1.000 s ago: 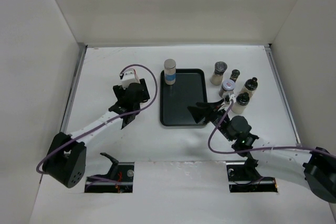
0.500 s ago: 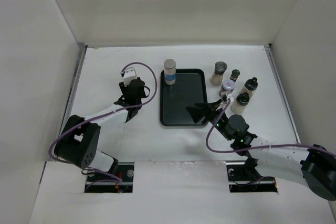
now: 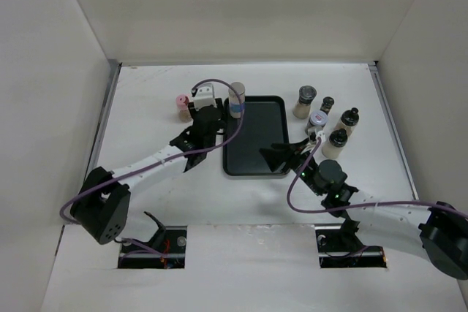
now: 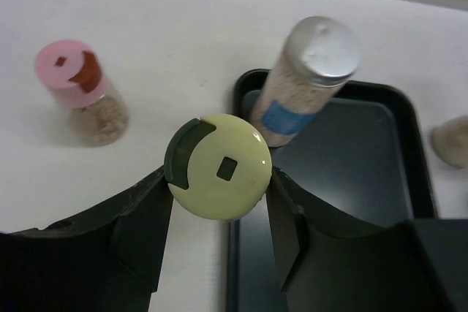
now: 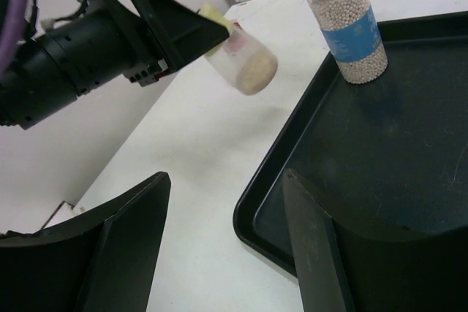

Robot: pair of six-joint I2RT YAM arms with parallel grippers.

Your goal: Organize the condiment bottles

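My left gripper (image 4: 219, 180) (image 3: 210, 123) is shut on a yellow-capped jar (image 4: 218, 167) (image 5: 247, 65). It holds the jar tilted above the table at the left edge of the black tray (image 3: 256, 133) (image 4: 365, 180). A pink-capped jar (image 3: 180, 106) (image 4: 77, 89) stands on the table to its left. A tall silver-capped bottle (image 3: 236, 100) (image 4: 307, 78) (image 5: 347, 23) with a blue label stands in the tray's far left corner. My right gripper (image 3: 282, 153) (image 5: 227, 177) is open over the tray's near edge (image 5: 270, 202), with nothing between its fingers.
Several more condiment bottles cluster right of the tray: a grey-capped one (image 3: 306, 100), a silver-capped one (image 3: 316, 120) and three with black knobs (image 3: 326, 104) (image 3: 349, 119) (image 3: 337, 141). White walls enclose the table on three sides.
My left gripper has shut on the yellow-capped jar and swung right with it to the tray's left edge, uncovering the pink-capped jar. The right arm has barely moved.
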